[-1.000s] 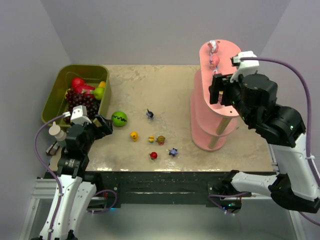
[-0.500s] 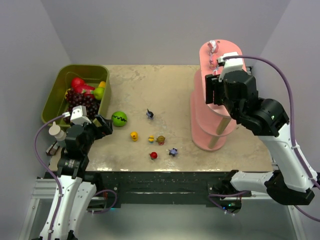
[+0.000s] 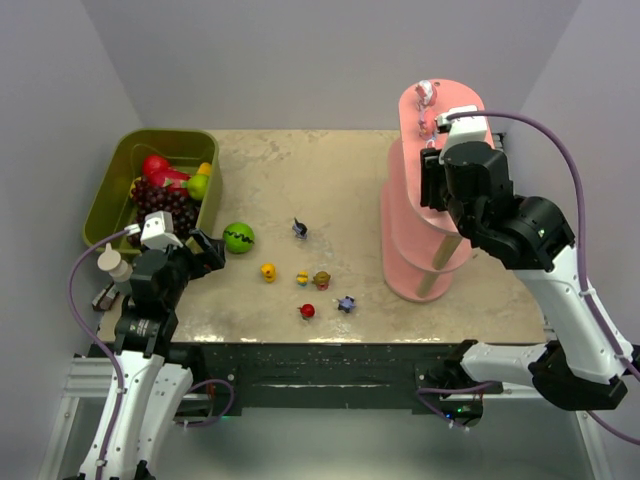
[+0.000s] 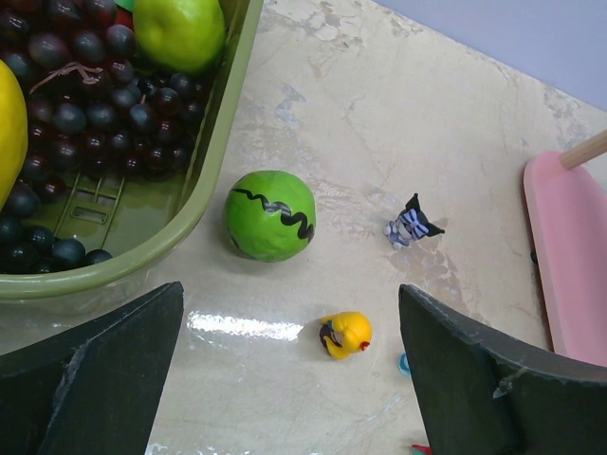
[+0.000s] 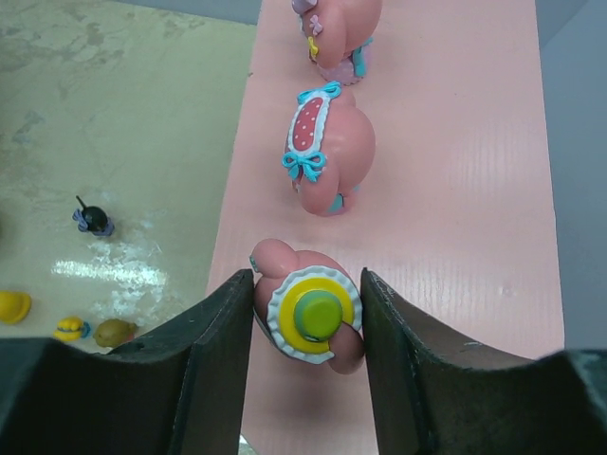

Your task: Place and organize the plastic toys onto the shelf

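Observation:
My right gripper (image 5: 308, 327) is shut on a pink toy with a yellow and green hat (image 5: 305, 311), which rests on the top board of the pink shelf (image 5: 455, 190). Two more pink toys (image 5: 332, 161) stand in a row beyond it, also seen from above (image 3: 427, 95). Several small toys lie on the table: a dark blue one (image 3: 300, 229), a yellow one (image 3: 268, 271), a brown one (image 3: 322, 279), a red one (image 3: 307, 311) and a purple one (image 3: 346, 303). My left gripper (image 4: 289, 379) is open and empty above the table, near the yellow toy (image 4: 346, 334).
An olive-green bin (image 3: 120, 170) at the left holds grapes, an apple and other fake fruit. A green ball (image 3: 239, 237) lies beside it on the table. The shelf (image 3: 445, 110) stands at the right, with the right arm over it.
The right arm has moved down a little over the shelf's top board, closing its gripper on the pink toy in front of the two others. The left arm has not moved.

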Robot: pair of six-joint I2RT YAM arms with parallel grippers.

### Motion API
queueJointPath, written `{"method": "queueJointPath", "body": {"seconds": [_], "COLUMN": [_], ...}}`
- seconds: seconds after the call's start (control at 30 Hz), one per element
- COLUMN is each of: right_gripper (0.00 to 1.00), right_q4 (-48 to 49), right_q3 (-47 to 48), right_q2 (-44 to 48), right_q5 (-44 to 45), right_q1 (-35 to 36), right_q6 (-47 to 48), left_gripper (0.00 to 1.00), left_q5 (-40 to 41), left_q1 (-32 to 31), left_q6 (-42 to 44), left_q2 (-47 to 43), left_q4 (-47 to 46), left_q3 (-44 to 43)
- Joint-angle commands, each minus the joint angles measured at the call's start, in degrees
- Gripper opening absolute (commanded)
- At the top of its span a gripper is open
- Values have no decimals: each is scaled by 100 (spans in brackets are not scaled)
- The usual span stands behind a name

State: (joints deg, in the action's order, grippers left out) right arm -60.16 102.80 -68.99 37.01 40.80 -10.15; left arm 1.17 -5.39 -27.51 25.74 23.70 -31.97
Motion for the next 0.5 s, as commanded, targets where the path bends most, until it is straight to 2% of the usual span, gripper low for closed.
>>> {"method": "queueJointPath", "body": {"seconds": [0.0, 0.47], "right_gripper": [41, 34], "right_q4": [-154, -769], "right_q3": [47, 539], "right_q2": [26, -352], "right_q5": [253, 605], "right_q1": [-37, -28], "right_q6": [-153, -900], "left_gripper": [100, 100], "left_q5": [41, -3], "left_q1": [-24, -24], "left_q6": [-62, -44], "left_q2": [-51, 10], "left_q4": [-68, -94], "left_q3": [-91, -99]}}
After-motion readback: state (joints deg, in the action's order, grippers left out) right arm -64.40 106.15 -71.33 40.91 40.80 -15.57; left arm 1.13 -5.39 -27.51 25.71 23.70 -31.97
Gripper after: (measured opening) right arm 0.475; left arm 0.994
